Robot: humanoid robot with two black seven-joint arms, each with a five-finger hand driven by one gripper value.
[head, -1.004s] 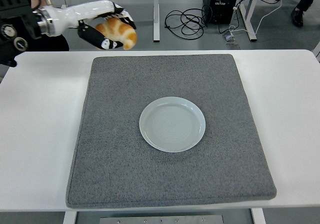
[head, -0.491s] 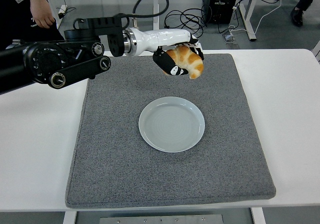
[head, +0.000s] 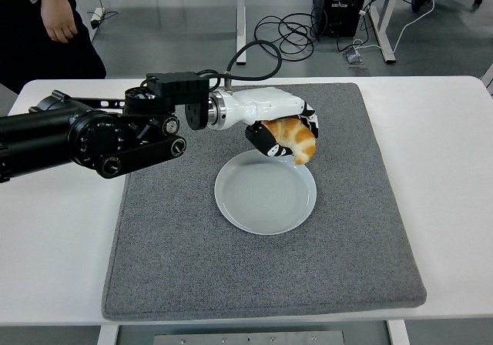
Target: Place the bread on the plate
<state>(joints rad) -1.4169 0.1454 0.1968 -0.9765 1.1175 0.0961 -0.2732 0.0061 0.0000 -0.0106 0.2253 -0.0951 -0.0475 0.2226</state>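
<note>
While clamped around the bread [head: 293, 138], hovers above the far rim of the plate [head: 265, 192] — left hand [head: 283, 132], fingers curled over the loaf from above and thumb tucked beneath. Hangs clear of the ceramic, with the loaf's long axis slanting down and away from the wrist, lower tip pointing toward the plate's far-right edge. Sits mostly below and slightly nearer than the hand, on the grey mat [head: 177, 260] covering the white desk [head: 447, 168] — the plate's open centre, so likely calls for a short move downward and back toward the robot before any release. Risks, by this reading, dropping the loaf on the rim rather than in the well if let go from the present spot. Reaches in from the left on a black forearm [head: 77, 137] with a white wrist section. Shows no right hand anywhere. Stands beyond the desk's far-left corner, a person in dark clothing [head: 38, 37], one hand hanging loose.
</note>
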